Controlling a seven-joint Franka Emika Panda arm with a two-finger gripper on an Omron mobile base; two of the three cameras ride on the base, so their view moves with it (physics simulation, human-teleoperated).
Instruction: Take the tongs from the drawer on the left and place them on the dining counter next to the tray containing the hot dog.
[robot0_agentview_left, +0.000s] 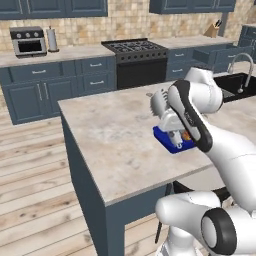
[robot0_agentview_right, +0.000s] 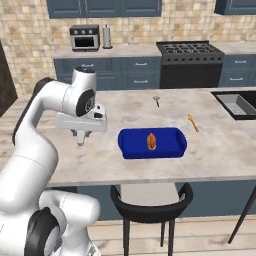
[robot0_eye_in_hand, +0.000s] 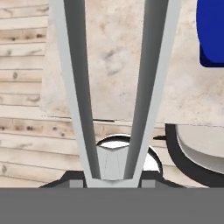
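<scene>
The thin silvery V-shaped metal tongs (robot0_eye_in_hand: 114, 87) are held in the two-finger gripper (robot0_agentview_right: 81, 137), pinched at their joined end between the jaws. In the hand view, their two arms are seen to run across the gripper's line of sight and to spread apart toward the tips. Their long axis is thus set across the jaws' own axis, lying flat above the counter, so only a lowering and a release seem to be called for. In the right base view the gripper is seen above the beige veined marble top of the dining counter (robot0_agentview_right: 215, 150), beside the short end of the flat royal-blue rectangular tray (robot0_agentview_right: 170, 142) and apart from it. A hot dog (robot0_agentview_right: 151, 141) lies in the tray's middle. A corner of the tray is caught at the upper right of the hand view, with bare marble beneath the tongs.

Farther along the counter a small orange item (robot0_agentview_right: 193, 123) and a small dark utensil (robot0_agentview_right: 157, 101) are found, and a built-in sink (robot0_agentview_right: 235, 105) beyond them. A black stool (robot0_agentview_right: 150, 210) stands under the counter's near edge. Against the tiled back wall a stove (robot0_agentview_right: 190, 50) and a toaster oven (robot0_agentview_right: 85, 37) are set on dark blue cabinets.
</scene>
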